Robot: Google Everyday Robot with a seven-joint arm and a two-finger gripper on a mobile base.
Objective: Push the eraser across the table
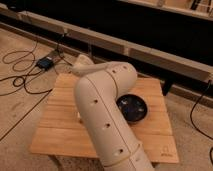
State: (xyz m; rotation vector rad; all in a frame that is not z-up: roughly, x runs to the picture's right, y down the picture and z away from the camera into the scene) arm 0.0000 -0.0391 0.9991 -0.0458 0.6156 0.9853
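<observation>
The light wooden table stands on the concrete floor in the camera view. My pale arm rises from the lower edge, bends at the elbow near the table's far side and reaches back to the left. The gripper hangs behind the arm over the table's left-middle. The eraser just peeks out at the arm's left edge; the arm covers the middle of the table.
A dark round bowl sits on the table's right half, close to the arm. On the floor to the far left lie a small dark box and looping cables. A long dark rail structure runs behind the table.
</observation>
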